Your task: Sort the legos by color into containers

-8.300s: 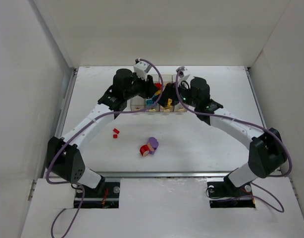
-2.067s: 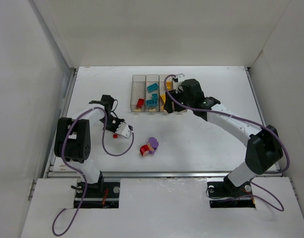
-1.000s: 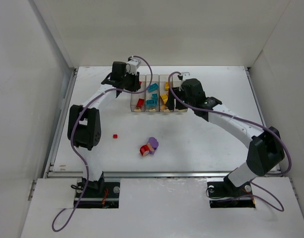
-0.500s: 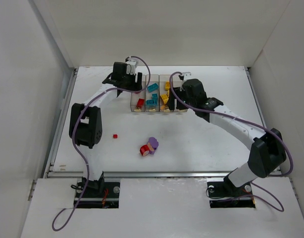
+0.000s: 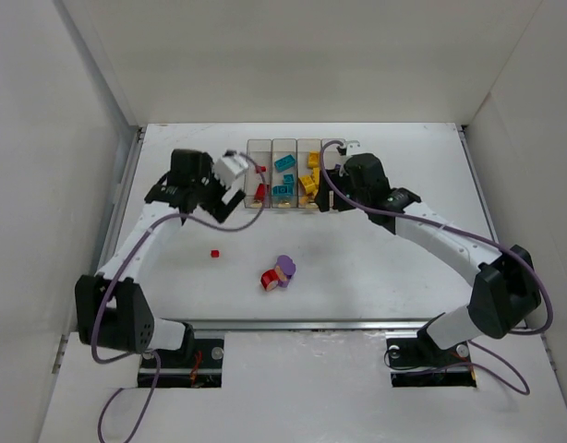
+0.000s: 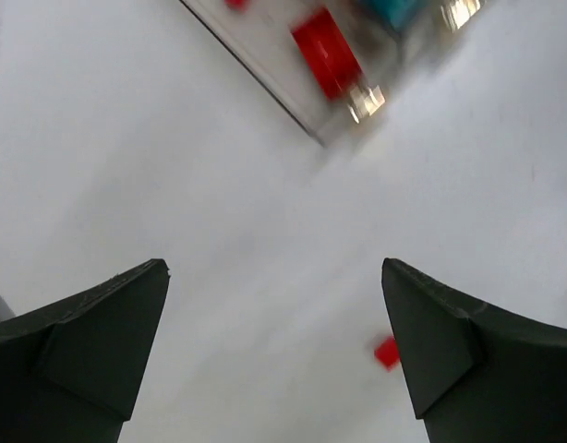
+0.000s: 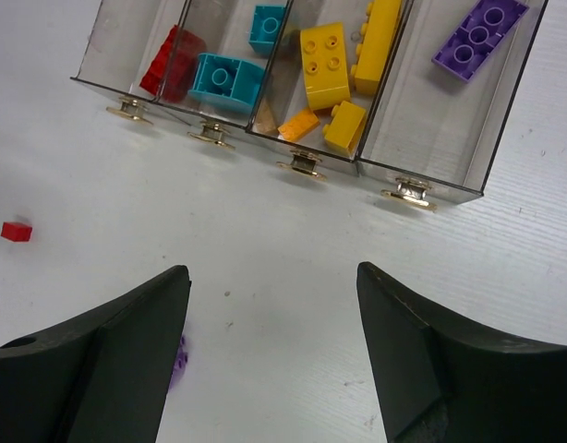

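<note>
My left gripper (image 6: 274,269) is open and empty, so I think the next step is to lower it on the small red brick (image 6: 387,352) at lower right, well apart from the containers (image 6: 265,83) at top.

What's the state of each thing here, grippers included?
left gripper: open, empty
right gripper: open, empty
containers: upright, part filled
binned legos: sorted red, teal, yellow, purple
small red brick: loose on table
red-purple clump: joined, loose on table
</note>
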`<state>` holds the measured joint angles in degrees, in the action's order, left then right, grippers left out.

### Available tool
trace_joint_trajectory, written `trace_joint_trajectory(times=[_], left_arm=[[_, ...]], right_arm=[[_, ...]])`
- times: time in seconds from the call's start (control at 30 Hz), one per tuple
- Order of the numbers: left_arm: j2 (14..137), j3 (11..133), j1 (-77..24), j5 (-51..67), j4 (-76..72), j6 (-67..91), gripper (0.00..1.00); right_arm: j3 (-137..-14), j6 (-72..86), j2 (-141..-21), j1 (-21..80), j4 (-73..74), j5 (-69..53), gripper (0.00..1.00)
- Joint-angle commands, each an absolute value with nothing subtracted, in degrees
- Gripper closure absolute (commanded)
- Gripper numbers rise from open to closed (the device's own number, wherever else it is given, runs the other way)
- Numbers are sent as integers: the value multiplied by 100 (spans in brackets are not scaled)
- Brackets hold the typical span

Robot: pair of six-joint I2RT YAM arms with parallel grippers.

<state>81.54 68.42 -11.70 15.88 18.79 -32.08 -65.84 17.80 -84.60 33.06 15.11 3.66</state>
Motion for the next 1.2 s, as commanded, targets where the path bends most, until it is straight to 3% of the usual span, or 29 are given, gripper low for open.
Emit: trace_joint_trajectory(times=[0.0,0.07,0.3,0.43,0.73,0.83,1.17], left_arm=[[7657,5560,-976,2284,3278,-5936,0],[7112,5004,-783,2451,3505,-8040,3],[7838,4921,-475,2504,3769,-9718,26],[8314,5124,-422,2654,4017,-10308,28],[8525,4746,-422,2803,3797,-9987,31],[8647,4746,-597,2804,3279,-9153,41],[8833,4676,-729,2628,3226,-8754,61]], right_arm=[[-6548,1750,-8262,3296,1301,308,22],[-6548,1749,-8375,3296,1301,246,22],[-6601,1696,-8376,3296,1301,176,22],[-6478,1748,-8306,3349,1301,237,22],[-6407,1802,-8253,3349,1301,369,22],[-6521,1802,-8358,3349,1301,369,22],[-6715,1696,-8473,3349,1406,299,22]])
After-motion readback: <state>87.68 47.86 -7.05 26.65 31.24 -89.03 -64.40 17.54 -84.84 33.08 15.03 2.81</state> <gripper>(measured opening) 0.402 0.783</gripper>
